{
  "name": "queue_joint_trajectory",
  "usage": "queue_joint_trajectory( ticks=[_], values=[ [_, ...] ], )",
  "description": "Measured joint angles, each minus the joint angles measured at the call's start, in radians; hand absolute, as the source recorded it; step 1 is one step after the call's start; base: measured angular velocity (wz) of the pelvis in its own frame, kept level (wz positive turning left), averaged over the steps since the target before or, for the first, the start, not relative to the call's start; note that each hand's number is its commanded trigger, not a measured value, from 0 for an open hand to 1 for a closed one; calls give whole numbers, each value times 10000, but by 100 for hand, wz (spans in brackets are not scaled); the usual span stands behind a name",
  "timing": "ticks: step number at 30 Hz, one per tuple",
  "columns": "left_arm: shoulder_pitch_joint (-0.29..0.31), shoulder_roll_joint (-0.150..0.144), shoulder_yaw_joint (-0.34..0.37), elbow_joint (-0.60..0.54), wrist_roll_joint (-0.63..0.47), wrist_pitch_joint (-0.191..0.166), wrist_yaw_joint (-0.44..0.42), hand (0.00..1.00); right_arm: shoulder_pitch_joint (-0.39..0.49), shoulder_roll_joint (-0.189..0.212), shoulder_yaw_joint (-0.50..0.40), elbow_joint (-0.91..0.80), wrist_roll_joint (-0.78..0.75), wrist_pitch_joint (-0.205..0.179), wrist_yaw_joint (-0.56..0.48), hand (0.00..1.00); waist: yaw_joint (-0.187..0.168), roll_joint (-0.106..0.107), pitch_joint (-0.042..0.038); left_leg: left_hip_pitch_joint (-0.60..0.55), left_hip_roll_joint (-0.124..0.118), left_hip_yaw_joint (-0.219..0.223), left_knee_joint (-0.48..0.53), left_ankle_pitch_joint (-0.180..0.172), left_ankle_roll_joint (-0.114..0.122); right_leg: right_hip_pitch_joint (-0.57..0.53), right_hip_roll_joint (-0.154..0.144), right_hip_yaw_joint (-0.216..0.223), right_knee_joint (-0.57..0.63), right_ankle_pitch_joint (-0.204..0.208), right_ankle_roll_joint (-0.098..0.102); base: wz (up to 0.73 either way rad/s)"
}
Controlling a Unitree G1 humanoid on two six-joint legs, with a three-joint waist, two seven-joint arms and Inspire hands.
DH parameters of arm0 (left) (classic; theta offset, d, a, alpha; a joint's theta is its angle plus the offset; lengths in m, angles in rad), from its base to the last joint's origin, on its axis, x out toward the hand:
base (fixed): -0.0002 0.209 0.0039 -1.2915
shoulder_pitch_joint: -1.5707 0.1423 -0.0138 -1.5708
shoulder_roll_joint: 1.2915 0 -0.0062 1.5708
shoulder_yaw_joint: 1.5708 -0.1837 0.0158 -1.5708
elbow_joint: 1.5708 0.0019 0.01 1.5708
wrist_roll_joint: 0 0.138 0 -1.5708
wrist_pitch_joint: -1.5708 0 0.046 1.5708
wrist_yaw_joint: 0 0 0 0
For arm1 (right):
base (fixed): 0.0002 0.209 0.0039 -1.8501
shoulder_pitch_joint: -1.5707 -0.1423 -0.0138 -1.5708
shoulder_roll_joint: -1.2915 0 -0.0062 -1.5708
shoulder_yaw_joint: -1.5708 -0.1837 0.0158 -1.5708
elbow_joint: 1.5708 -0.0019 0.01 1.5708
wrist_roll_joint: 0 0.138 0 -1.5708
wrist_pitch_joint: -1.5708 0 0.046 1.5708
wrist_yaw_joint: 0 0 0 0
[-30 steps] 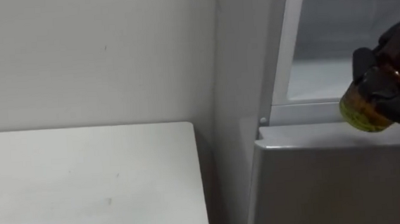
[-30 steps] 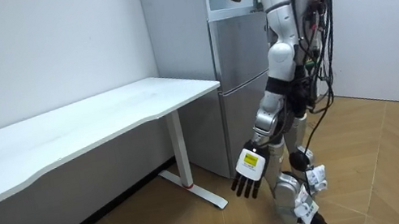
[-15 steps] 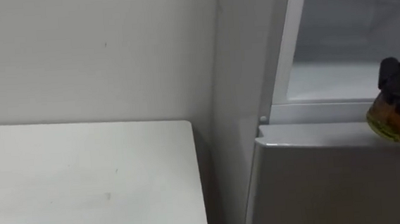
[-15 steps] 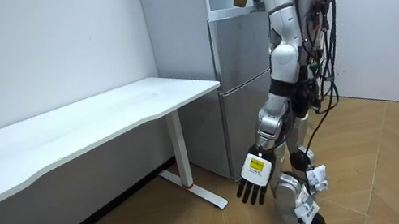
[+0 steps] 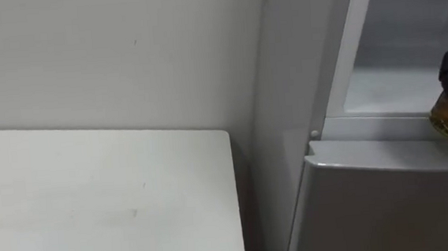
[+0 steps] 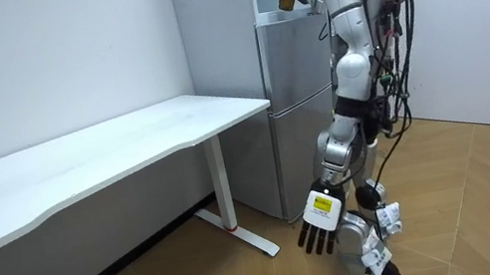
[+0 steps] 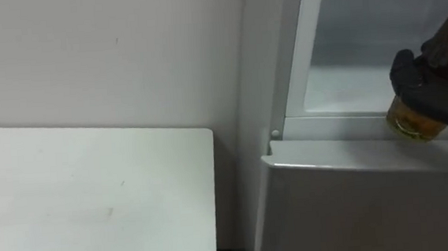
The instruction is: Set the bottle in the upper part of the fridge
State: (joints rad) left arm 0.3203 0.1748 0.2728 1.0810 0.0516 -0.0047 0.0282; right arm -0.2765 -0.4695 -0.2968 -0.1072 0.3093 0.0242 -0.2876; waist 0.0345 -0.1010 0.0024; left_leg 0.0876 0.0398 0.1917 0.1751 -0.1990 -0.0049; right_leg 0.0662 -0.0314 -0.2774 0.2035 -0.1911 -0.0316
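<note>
Right robot hand (image 7: 434, 71) curls low around the bottle (image 7: 409, 120) at the upper fridge (image 7: 294, 57); likely rigid, light, slick. Left robot hand (image 6: 319, 233) hangs relaxed.

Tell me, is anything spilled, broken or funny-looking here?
Nothing stands out. The right hand holds the bottle nearly upright at the open upper fridge compartment, with no spill visible. The left hand hangs open by the robot's side.

The white upper fridge shelf (image 7: 340, 86) lies just behind the right hand (image 7: 431, 87), the white table (image 7: 87, 198) (against the wall (image 7: 100, 55)) lower, well left.
</note>
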Motion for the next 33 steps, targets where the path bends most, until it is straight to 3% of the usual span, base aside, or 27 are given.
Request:
queue_joint_trajectory(
  ticks=[9, 14, 21, 25, 33],
  values=[
    [35, 18, 19, -271, 8, 169, -20, 0, -2, -162, 10, 88, -6, 5, -280, 100, 52, 13, -8, -145, 1, -7, 77, -1, 1, -150, 0, 7, 6, -3, -3, 1],
    [28, 19, 13, -671, 8, 215, -17, 0, -212, -530, 40, 110, -23, 237, -513, 100, 108, 18, -14, -141, 3, 11, 86, 0, 2, -158, 7, 34, 26, -2, -4, -2],
    [30, 19, 9, -824, -4, 272, -15, 0, -664, -555, 57, 199, -52, 291, -877, 100, 211, 10, -19, -85, -1, -19, 96, 0, 1, -133, 16, 133, 13, -2, -4, -4],
    [48, 24, 9, -804, 6, 448, -85, 0, -970, -554, 117, 269, -35, 643, -959, 100, 260, -3, -20, -83, -6, -29, 95, 0, 1, -124, 13, 123, 17, -2, -4, 0],
    [44, 30, 9, -813, 95, 626, -198, 0, -1688, -554, 500, 1563, 183, 773, -843, 100, 328, -76, -22, -66, -19, -86, 130, 0, 2, -52, -11, -4, 15, -1, -5, 3]
  ],
)
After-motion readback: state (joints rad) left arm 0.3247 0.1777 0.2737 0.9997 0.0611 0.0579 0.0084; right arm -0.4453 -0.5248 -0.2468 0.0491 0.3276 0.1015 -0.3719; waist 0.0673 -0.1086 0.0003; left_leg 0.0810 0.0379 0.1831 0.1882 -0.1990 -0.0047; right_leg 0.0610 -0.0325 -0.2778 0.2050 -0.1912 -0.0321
